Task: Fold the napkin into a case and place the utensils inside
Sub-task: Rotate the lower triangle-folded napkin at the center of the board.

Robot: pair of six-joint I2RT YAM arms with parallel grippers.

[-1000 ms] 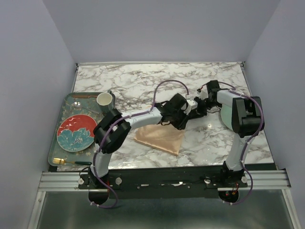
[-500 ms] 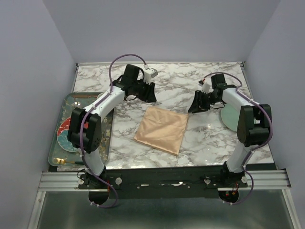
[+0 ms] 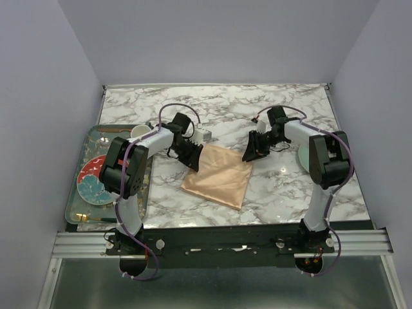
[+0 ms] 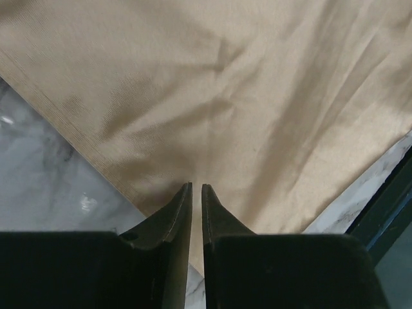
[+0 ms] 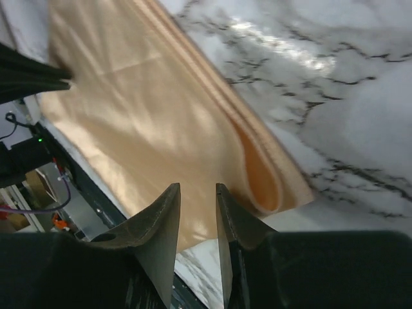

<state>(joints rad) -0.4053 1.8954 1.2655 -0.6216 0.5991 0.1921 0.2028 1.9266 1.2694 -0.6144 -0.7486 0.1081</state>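
So the napkin (image 3: 217,175) was lying flat on the marble table (image 3: 225,106), folded into a squarish shape, roughly in the middle and a bit toward the near edge. Both arms were bent in over it, the left one partway down its left edge and the right one at the far-right corner.

The left gripper (image 3: 193,156) was down at the left edge, about midway along. In its own wrist view the tips (image 4: 196,188) sat right over the cloth (image 4: 225,96), just inside the hem. The jaws were almost together, with only a thin slit between them. Honestly I couldn't tell whether they had any fabric pinched or were just hovering over it.

The right gripper (image 3: 250,151) was at the far-right corner. Its wrist view showed the tips (image 5: 197,188) over the napkin (image 5: 148,116), just beside the stacked folded edge where the layers looped round at the corner. Those jaws had a small but clear gap, and the cloth under them lay flat.

Off to the left was the tray (image 3: 72,203), holding a red plate (image 3: 90,177), a cup (image 3: 138,132) at its far end and a gold utensil (image 3: 84,219) along its near edge, well apart from the napkin. A pale green plate (image 3: 302,154) sat on the right, mostly behind the right arm.
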